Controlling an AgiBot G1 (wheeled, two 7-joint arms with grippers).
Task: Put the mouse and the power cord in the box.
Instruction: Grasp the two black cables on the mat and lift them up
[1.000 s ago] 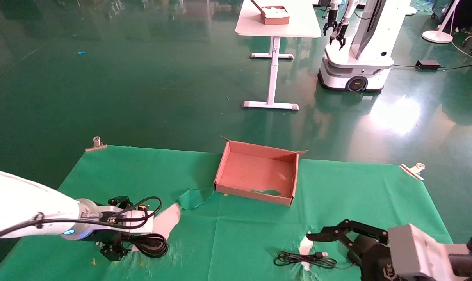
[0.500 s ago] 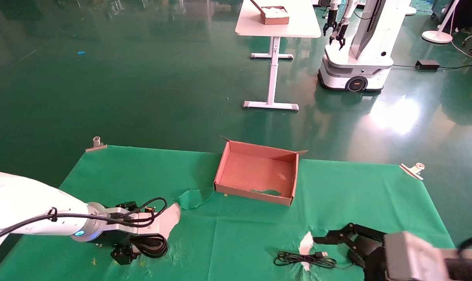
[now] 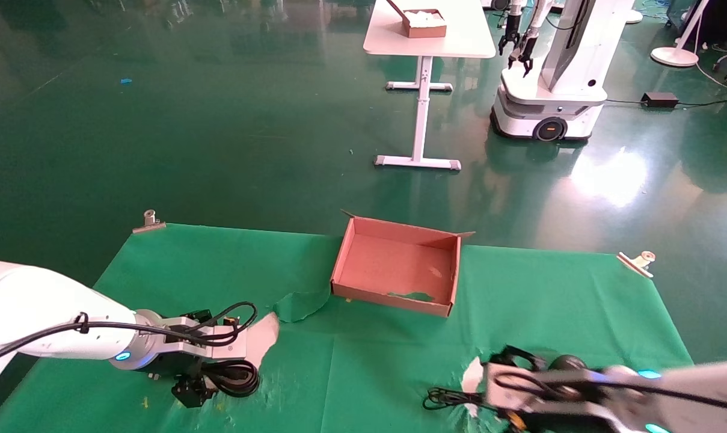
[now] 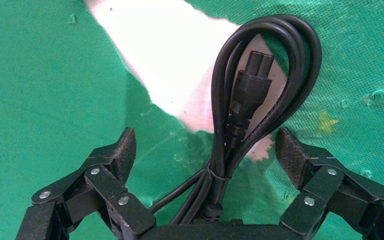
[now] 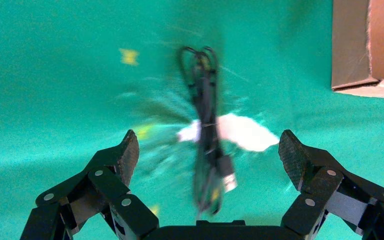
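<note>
Power cord (image 4: pixel 260 100) lies near left, my left gripper (image 4: pixel 205 155) spread wide around it; right gripper (image 5: pixel 207 155) gapes over the mouse (image 3: pixel 566 362) cable; box (image 3: pixel 393 297) far centre.

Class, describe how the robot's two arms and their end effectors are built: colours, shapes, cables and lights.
Both arms have smooth white shells ending in grey metal wrists, with loose black cables along the outside and small blue lights near each wrist. The left end effector and the right end effector are black linkage frames joined by silver rivets, each with two fingers faced with dark textured pads.
</note>
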